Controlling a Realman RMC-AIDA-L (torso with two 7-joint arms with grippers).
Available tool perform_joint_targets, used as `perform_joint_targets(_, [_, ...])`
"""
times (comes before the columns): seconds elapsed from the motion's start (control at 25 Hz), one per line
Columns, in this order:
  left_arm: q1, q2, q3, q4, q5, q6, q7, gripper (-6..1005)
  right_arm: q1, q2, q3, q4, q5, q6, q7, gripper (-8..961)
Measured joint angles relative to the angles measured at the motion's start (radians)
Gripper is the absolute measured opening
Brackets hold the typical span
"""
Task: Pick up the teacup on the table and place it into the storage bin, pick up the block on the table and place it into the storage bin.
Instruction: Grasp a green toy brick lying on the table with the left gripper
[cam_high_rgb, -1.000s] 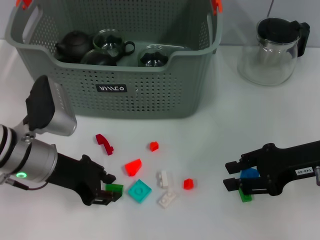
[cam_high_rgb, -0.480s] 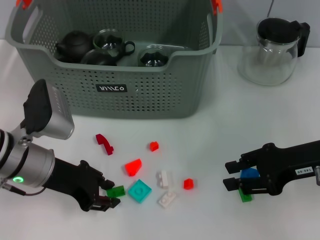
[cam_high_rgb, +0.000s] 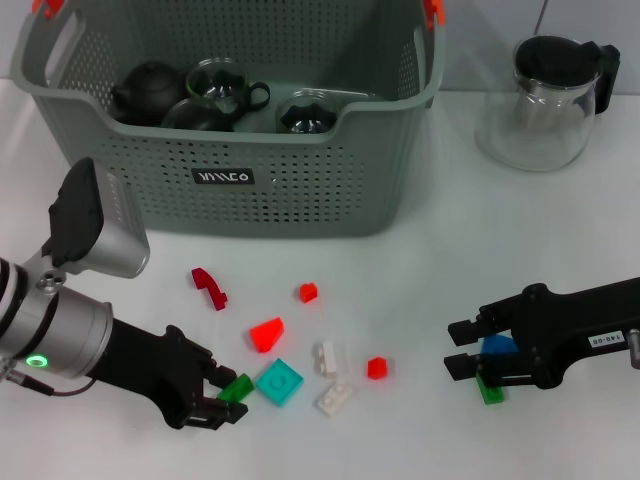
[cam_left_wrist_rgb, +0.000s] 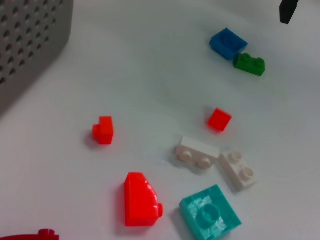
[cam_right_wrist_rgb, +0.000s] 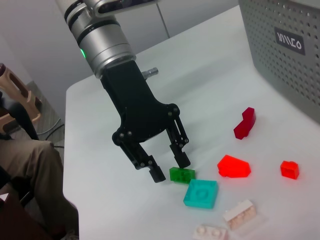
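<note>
Your left gripper sits low on the tabletop at the near left, fingers half open. The small green block lies between and just ahead of the fingertips, apparently touching the upper one, tilted and not clamped. Since a second ago that block has slid from deep between the fingers to nearer the teal square plate, and has turned; the gripper has dropped back slightly toward the near edge. In my judgement the grasp has not taken, so this block is not yet on its way.

Further along lie the dark red piece, the red wedge, two small red blocks, and two white bricks, all unmoved.

The storage bin stands behind, already holding dark teaware; no teacup is left out.

Your right gripper hangs at the near right, unmoved, fingers parted in the air, well above the blue block and another green brick.
</note>
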Motion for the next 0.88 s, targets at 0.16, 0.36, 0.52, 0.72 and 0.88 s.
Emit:
perform_joint_targets(0.16, [-0.003,0.000,0.000,0.002,-0.007,0.005,-0.013,441,0.000,0.000,0.000,0.001,-0.001,0.001,0.000,463])
perform_joint_targets(0.36, [-0.003,0.000,0.005,-0.004,-0.002,-0.025,-0.032,439,0.000,0.000,0.000,0.001,-0.001,0.003,-0.001,463])
perform_joint_targets(0.52, [0.000,0.000,0.009,-0.007,-0.001,-0.035,-0.033,440,-0.001,0.000,0.000,0.001,-0.001,0.003,-0.001,463])
perform_joint_targets(0.72, [0.001,0.000,0.011,-0.009,-0.005,-0.032,-0.033,441,-0.001,0.000,0.000,0.001,-0.001,0.002,-0.001,463])
perform_joint_targets(0.88, [0.003,-0.001,0.015,-0.015,-0.007,-0.032,-0.033,442,-0.001,0.000,0.000,0.001,-0.001,0.003,-0.001,463])
